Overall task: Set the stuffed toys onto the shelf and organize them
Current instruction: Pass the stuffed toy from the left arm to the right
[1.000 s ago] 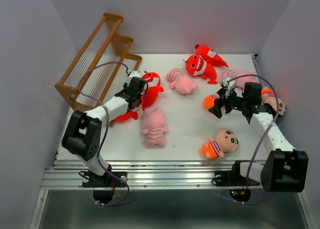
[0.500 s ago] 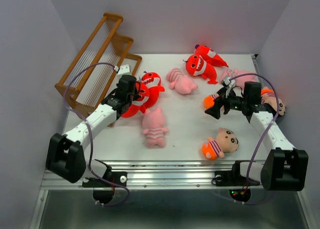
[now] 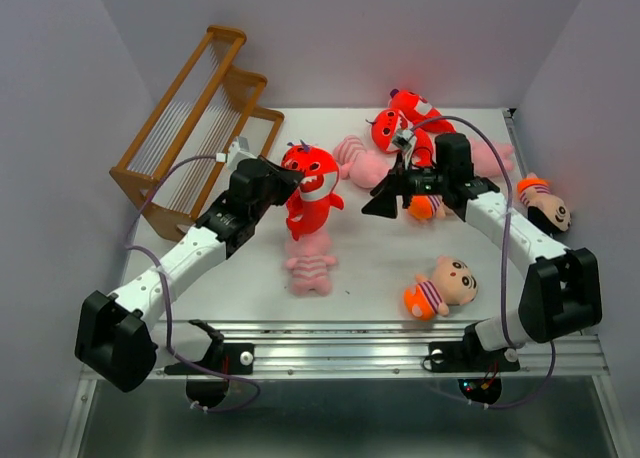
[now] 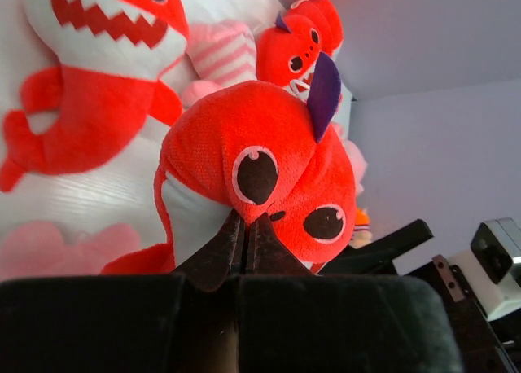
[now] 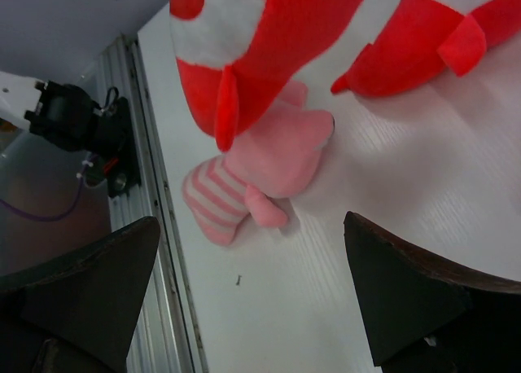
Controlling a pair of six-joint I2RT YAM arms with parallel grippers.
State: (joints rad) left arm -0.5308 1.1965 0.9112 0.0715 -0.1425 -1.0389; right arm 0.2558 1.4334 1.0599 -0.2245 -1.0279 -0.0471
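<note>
Top external view, entries from left to right.

1. Shelf [image 3: 195,118]: brown stepped rack with pale bars, standing at the far left corner of the tabletop [image 3: 370,248].
2. Left claw [image 3: 288,178]: closed on the held red monster [image 3: 312,183], just right of the shelf's near end. In the left wrist view its fingertips [image 4: 236,239] are pinched together in the plush below the toy's eyes. A flat red monster [image 4: 89,72] lies on the tabletop beyond.
3. Near pig [image 3: 308,263]: pink, striped, lying under the held red monster, toward the near edge.
4. Far pig [image 3: 358,161]: pink, lying toward the far edge, right of the held red monster.
5. Far red monsters [image 3: 385,130]: two, close together at the far edge.
6. Right claw [image 3: 385,200]: spread wide and holding nothing, just right of the held red monster. In the right wrist view its fingers [image 5: 81,283] frame the near pig.
7. Near boy doll [image 3: 440,286]: lying by the near edge, right of middle.
8. Edge boy doll [image 3: 545,206]: lying at the right edge.
</note>
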